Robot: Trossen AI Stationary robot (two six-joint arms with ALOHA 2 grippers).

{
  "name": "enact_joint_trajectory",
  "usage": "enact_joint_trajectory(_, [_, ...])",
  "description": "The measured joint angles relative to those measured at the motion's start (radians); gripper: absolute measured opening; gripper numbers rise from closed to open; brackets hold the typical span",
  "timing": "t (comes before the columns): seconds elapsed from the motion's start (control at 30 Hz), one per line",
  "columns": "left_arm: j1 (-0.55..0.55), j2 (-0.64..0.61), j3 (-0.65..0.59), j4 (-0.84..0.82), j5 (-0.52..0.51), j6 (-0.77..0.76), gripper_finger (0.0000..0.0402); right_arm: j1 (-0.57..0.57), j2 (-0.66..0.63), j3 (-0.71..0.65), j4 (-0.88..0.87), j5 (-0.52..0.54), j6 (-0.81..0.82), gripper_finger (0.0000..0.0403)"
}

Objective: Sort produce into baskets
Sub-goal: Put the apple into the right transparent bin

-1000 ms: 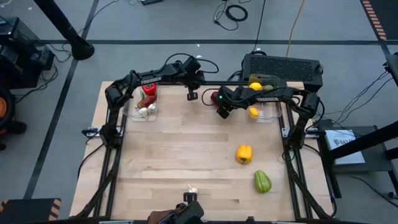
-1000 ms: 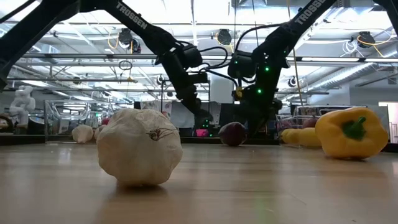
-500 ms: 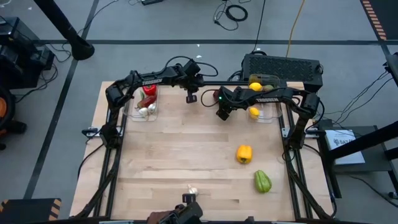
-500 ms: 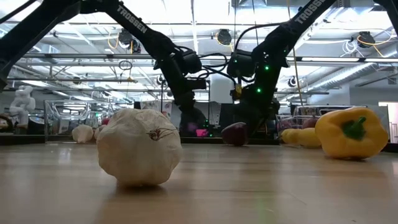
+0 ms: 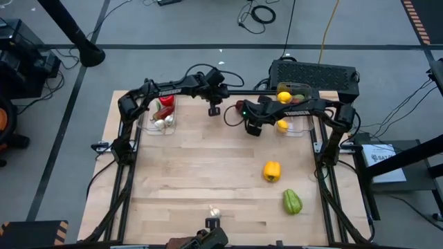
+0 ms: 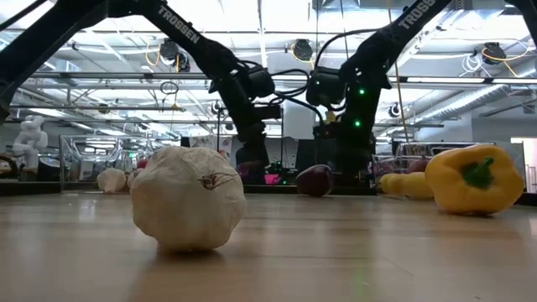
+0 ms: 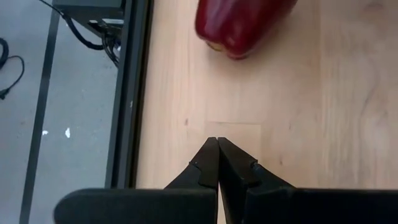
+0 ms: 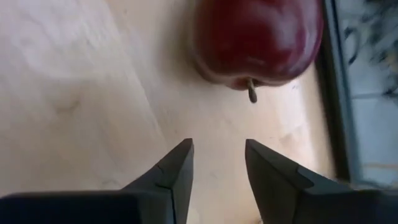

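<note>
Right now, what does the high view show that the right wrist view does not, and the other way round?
Only the high view shows the whole table: the two clear baskets and, the yellow pepper, the green pepper, the garlic near the front edge and the left gripper, shut over bare wood. Only the right wrist view shows the apple's stem and the open gap between the right gripper fingers, which hold nothing. Both share the red apple lying near the table's far edge, just ahead of the right gripper.
</note>
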Motion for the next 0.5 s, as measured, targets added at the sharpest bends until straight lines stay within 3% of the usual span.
enact_joint_trajectory(0.23, [-0.001,0.000,0.000,-0.038,0.000,-0.026,0.0002,0.020,0.000,0.000,0.044,0.012,-0.134,0.0161])
enact_joint_trajectory(0.5, [-0.006,0.000,-0.011,-0.079,0.020,-0.026,0.0002,0.021,0.000,0.000,0.059,0.018,-0.168,0.0153])
